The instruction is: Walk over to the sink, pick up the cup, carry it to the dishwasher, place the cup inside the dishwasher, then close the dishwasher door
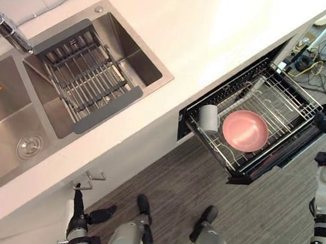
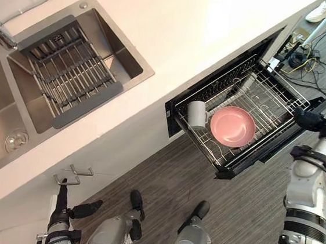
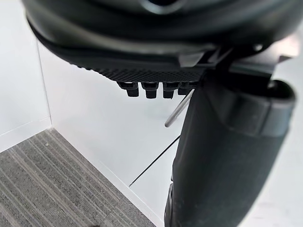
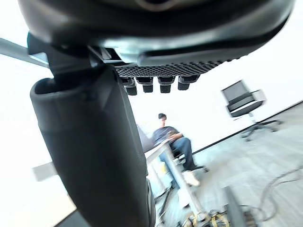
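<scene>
Your left hand [image 1: 78,209] is hanging by the white cabinet front, fingers straight, holding nothing. Your right hand [image 2: 310,120] is hovering beside the open black dishwasher [image 1: 251,177], fingers loosely extended, empty. The grey cylindrical cup [image 1: 209,117] is sitting in its wire rack [image 1: 288,100], just beside a round pink bowl [image 1: 245,130]. The stainless steel sink [image 1: 6,117] is lying at the tabletop's far left.

2 silver-grey arms, 2 dark hands.
The right arm [image 2: 308,190] and left arm [image 1: 78,237] are rounded silver-grey shells split by black ringed joints. The left hand [image 1: 77,207] and right hand [image 2: 309,120] are matt black, each with a finely ribbed palm strip and a thick, smooth thumb [image 3: 222,156].
</scene>
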